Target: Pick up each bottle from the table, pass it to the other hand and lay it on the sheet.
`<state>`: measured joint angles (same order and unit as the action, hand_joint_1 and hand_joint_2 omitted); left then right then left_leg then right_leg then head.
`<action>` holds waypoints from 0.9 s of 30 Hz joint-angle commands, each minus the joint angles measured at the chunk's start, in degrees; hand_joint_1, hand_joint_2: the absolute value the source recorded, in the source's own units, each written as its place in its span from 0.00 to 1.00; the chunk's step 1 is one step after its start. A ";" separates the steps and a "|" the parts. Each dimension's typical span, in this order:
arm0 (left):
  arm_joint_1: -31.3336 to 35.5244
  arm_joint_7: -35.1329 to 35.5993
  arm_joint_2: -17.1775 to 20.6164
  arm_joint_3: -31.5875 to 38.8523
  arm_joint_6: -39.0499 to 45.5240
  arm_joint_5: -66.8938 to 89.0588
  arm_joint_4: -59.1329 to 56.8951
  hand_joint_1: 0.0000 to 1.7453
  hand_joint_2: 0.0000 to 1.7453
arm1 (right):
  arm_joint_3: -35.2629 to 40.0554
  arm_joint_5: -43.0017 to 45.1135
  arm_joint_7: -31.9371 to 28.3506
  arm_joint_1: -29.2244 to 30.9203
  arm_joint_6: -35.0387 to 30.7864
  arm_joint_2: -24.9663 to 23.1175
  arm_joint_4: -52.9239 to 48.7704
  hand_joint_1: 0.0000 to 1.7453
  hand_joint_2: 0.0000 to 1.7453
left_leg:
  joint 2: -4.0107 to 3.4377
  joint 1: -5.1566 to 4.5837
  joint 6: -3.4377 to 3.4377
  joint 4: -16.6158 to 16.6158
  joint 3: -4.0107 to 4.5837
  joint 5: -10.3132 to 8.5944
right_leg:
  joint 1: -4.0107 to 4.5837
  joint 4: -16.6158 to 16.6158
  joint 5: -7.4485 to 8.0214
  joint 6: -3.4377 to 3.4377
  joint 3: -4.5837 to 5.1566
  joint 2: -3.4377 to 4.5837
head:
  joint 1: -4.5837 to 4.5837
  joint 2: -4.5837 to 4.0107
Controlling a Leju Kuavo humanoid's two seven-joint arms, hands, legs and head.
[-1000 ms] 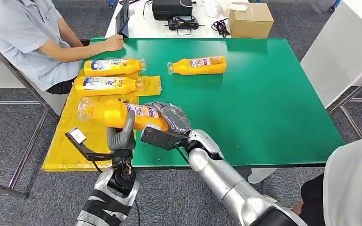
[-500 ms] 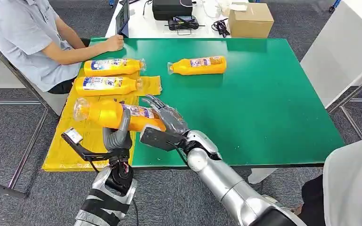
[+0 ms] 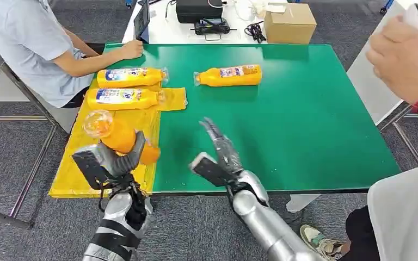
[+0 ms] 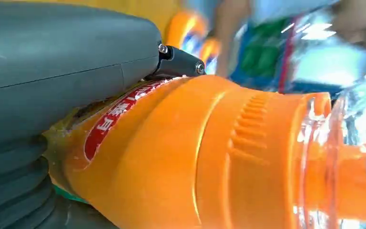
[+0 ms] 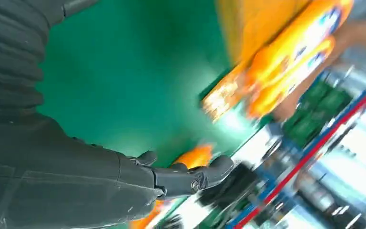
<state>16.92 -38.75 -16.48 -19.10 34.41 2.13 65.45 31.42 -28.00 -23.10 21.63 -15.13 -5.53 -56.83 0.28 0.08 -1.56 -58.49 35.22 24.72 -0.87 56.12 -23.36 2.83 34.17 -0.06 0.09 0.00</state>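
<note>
Since a second earlier, the right hand (image 3: 220, 149) had let go of the orange plastic bottle with a clear cap (image 3: 117, 136) and pulled back, its fingers straight and spread over the green table (image 3: 305, 125). The left hand (image 3: 111, 160) gripped that bottle alone, tilted above the yellow plastic sheet (image 3: 81, 168). Two more orange bottles (image 3: 125, 87) lay on the sheet's far end, and another orange bottle (image 3: 228, 75) lay on the table well beyond the sheet.

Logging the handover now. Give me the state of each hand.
Left hand: holding the orange bottle above the yellow sheet.
Right hand: open, fingers extended, holding nothing.
</note>
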 commanded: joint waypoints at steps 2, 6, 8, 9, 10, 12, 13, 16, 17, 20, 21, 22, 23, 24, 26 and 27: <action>7.74 4.01 5.50 9.63 5.21 14.96 -15.71 1.00 1.00 | -15.27 -1.38 -0.89 -7.77 -0.22 4.66 -7.73 0.00 1.00 | 0.10 0.04 0.10 0.12 -0.31 0.00 | 0.04 -0.09 -0.05 -0.14 -0.33 -0.12 | 0.00 0.00; 8.71 13.15 5.30 17.15 5.59 44.79 -19.80 1.00 1.00 | -18.82 -2.31 -1.10 -9.43 0.04 4.73 -7.64 0.00 1.00 | 0.03 0.01 0.06 0.07 -0.19 0.01 | 0.02 -0.03 -0.05 -0.08 -0.18 -0.05 | 0.00 0.00; 9.12 12.99 5.33 18.38 5.59 47.00 -21.11 1.00 1.00 | -19.16 -2.51 -1.34 -9.46 0.19 4.62 -7.42 0.00 1.00 | 0.01 0.04 0.08 0.08 -0.28 0.05 | 0.05 -0.05 -0.08 -0.11 -0.27 -0.05 | 0.00 0.00; 9.12 12.99 5.33 18.38 5.59 47.00 -21.11 1.00 1.00 | -19.16 -2.51 -1.34 -9.46 0.19 4.62 -7.42 0.00 1.00 | -0.01 0.03 0.07 0.08 -0.26 0.05 | 0.04 -0.04 -0.06 -0.10 -0.24 -0.02 | 0.00 0.00; 9.49 16.51 5.98 18.53 5.59 57.35 -22.47 1.00 1.00 | -19.47 -2.53 -1.59 -9.39 0.75 4.37 -7.30 0.00 1.00 | -0.04 0.02 0.05 0.05 -0.17 0.03 | 0.03 -0.02 -0.03 -0.07 -0.16 0.01 | 0.00 0.00; 10.33 18.12 7.09 17.21 5.59 62.85 -25.16 1.00 1.00 | -19.46 -2.47 -1.92 -9.22 1.15 4.25 -7.20 0.00 1.00 | -0.13 0.03 0.08 0.06 -0.31 0.08 | 0.05 -0.04 -0.06 -0.12 -0.27 0.09 | 0.00 0.00; 10.33 18.12 7.09 17.21 5.59 62.85 -25.16 1.00 1.00 | -19.46 -2.47 -1.92 -9.22 1.15 4.25 -7.20 0.00 1.00 | -0.18 0.04 0.12 0.10 -0.46 0.11 | 0.06 -0.06 -0.08 -0.16 -0.40 0.14 | 0.02 0.00; 10.33 18.12 7.09 17.21 5.59 62.85 -25.16 1.00 1.00 | -19.46 -2.47 -1.92 -9.22 1.15 4.25 -7.20 0.00 1.00 | -0.03 0.03 0.08 0.04 -0.17 0.01 | 0.03 -0.01 -0.03 -0.10 -0.15 -0.02 | 0.00 0.00; 10.30 18.45 7.27 17.07 5.59 64.91 -25.16 1.00 1.00 | -19.36 -2.44 -2.06 -9.09 1.28 4.12 -7.25 0.00 1.00 | -0.01 0.05 0.10 0.04 -0.25 0.04 | 0.06 -0.01 -0.07 -0.13 -0.24 -0.04 | -0.02 0.00; 10.76 21.39 8.32 14.42 5.59 74.36 -26.15 1.00 1.00 | -19.19 -2.37 -2.24 -8.53 1.76 3.97 -6.75 0.00 1.00 | -0.12 0.05 0.11 0.04 -0.29 0.08 | 0.06 -0.01 -0.07 -0.14 -0.25 0.07 | 0.00 0.00; 10.76 21.39 8.32 14.42 5.59 74.36 -26.15 1.00 1.00 | -19.19 -2.37 -2.24 -8.53 1.76 3.97 -6.75 0.00 1.00 | -0.09 0.04 0.09 0.02 -0.20 0.05 | 0.05 0.00 -0.05 -0.11 -0.17 0.04 | 0.00 0.00; 10.76 21.39 8.32 14.42 5.59 74.36 -26.15 1.00 1.00 | -19.19 -2.37 -2.24 -8.53 1.76 3.97 -6.75 0.00 1.00 | -0.05 0.04 0.07 0.02 -0.13 0.03 | 0.04 0.01 -0.04 -0.09 -0.12 0.01 | 0.00 0.00; 10.94 21.38 8.40 13.85 5.59 75.11 -27.11 1.00 1.00 | -19.07 -2.37 -2.21 -8.09 1.89 3.77 -6.28 0.00 1.00 | -0.07 0.05 0.10 0.02 -0.28 0.08 | 0.06 0.01 -0.09 -0.15 -0.26 0.02 | 0.00 0.00; 11.16 21.38 8.38 13.57 5.59 75.40 -27.66 1.00 1.00 | -19.09 -2.33 -2.32 -7.99 1.85 3.74 -6.06 0.00 1.00 | -0.10 0.04 0.10 0.03 -0.28 0.09 | 0.06 0.01 -0.09 -0.15 -0.24 0.05 | 0.00 0.00; 11.16 21.38 8.38 13.57 5.59 75.40 -27.66 1.00 1.00 | -19.09 -2.33 -2.32 -7.99 1.85 3.74 -6.06 0.00 1.00 | -0.10 0.04 0.10 0.03 -0.28 0.09 | 0.06 0.01 -0.09 -0.15 -0.24 0.05 | 0.00 0.00; 11.16 21.38 8.38 13.57 5.59 75.40 -27.66 1.00 1.00 | -19.09 -2.33 -2.32 -7.99 1.85 3.74 -6.06 0.00 1.00 | -0.10 0.04 0.10 0.03 -0.28 0.09 | 0.06 0.01 -0.09 -0.15 -0.24 0.05 | 0.00 0.00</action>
<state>23.95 -18.23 -10.69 -3.23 40.13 74.52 45.51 13.31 -30.62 -24.96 11.55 -13.84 -1.51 -64.85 0.24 0.09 -1.56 -58.49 35.20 24.71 -0.87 56.14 -23.36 2.83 34.17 -0.04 0.09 0.00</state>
